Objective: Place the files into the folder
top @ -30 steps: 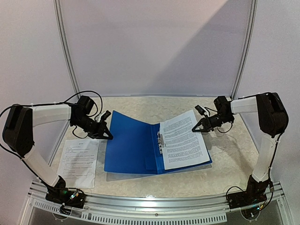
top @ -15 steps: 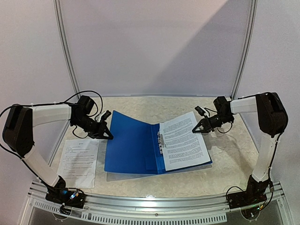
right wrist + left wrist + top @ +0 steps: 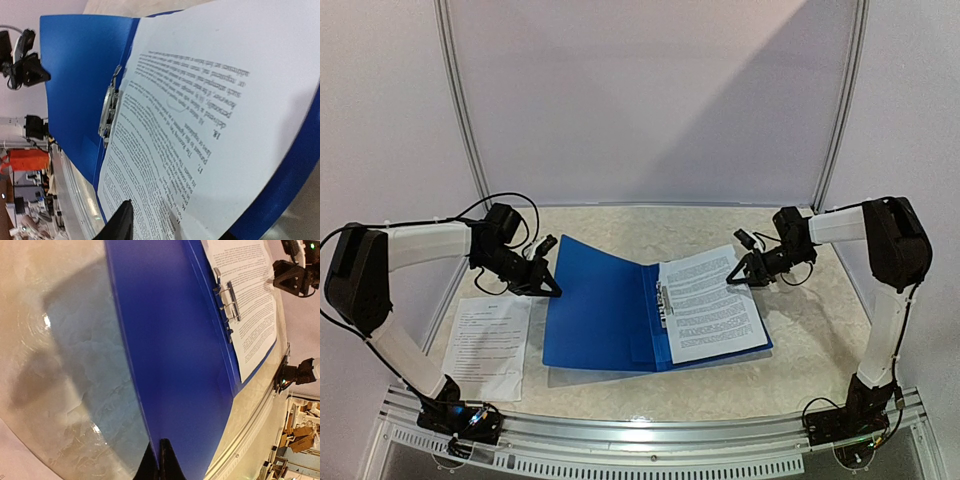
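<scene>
You've got left gripper [image 3: 548, 287] jaws clamped on the folder [image 3: 605, 310] left cover edge. Right gripper [image 3: 730, 281] jaws are apart over the files [image 3: 710, 305] far-right corner. A loose sheet [image 3: 488, 345] lies near-left.

Files [image 3: 712, 305] on open folder [image 3: 600, 305]

Glossy plastic folder [image 3: 595, 312] w/ metal clip [image 3: 663, 300]

Pale marbled table [image 3: 620, 225] before plain white wall panels [image 3: 650, 100]
</scene>
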`<state>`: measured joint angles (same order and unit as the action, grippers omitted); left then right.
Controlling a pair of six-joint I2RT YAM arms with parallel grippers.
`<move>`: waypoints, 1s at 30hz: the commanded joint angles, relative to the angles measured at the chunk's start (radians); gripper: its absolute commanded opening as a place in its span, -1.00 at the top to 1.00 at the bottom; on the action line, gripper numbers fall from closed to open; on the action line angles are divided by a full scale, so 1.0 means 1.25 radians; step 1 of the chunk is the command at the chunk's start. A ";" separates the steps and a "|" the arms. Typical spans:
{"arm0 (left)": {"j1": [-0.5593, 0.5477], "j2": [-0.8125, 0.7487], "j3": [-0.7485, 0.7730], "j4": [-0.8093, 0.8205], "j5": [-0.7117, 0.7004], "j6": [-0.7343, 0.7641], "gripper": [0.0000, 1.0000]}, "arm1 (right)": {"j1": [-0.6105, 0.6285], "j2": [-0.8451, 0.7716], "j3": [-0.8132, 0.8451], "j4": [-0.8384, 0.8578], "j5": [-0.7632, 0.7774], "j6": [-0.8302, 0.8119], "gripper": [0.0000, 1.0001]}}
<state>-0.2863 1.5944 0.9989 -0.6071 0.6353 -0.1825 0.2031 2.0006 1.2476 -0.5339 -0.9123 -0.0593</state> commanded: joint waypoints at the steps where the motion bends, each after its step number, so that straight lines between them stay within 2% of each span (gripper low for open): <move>1: -0.013 -0.019 0.016 -0.001 -0.013 0.020 0.98 | 0.004 0.003 0.018 -0.012 0.070 0.005 -0.01; 5: -0.013 -0.020 0.016 -0.003 -0.012 0.021 0.98 | 0.011 -0.008 0.040 -0.032 0.162 0.020 -0.87; 6: -0.014 -0.021 0.016 -0.003 -0.013 0.021 0.98 | 0.015 -0.012 0.047 -0.039 0.190 0.021 -0.96; 15: -0.013 -0.026 0.026 -0.014 -0.019 0.034 0.92 | 0.043 -0.071 0.093 -0.104 0.443 0.044 -0.97; 17: -0.014 -0.033 0.037 -0.026 -0.029 0.047 0.72 | 0.047 -0.104 0.094 -0.104 0.489 0.066 -0.97; 20: -0.014 -0.062 0.060 -0.055 -0.051 0.076 0.18 | 0.060 -0.175 0.077 -0.077 0.528 0.087 -0.97; 23: -0.009 -0.100 0.105 -0.103 -0.069 0.121 -0.25 | 0.074 -0.236 0.055 -0.048 0.540 0.106 -0.98; 27: 0.021 -0.135 0.196 -0.212 -0.084 0.207 -0.75 | 0.111 -0.313 0.035 -0.026 0.560 0.119 -0.98; 28: 0.034 -0.135 0.228 -0.256 -0.088 0.241 -0.94 | 0.123 -0.321 0.034 -0.027 0.565 0.121 -0.97; 30: 0.070 -0.113 0.317 -0.378 -0.128 0.339 -0.99 | 0.150 -0.339 0.033 -0.029 0.582 0.121 -0.97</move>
<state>-0.2672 1.4487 1.2465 -0.8223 0.5480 0.0303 0.3328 1.6169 1.3151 -0.5861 -0.2447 0.0692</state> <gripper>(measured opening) 0.971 0.988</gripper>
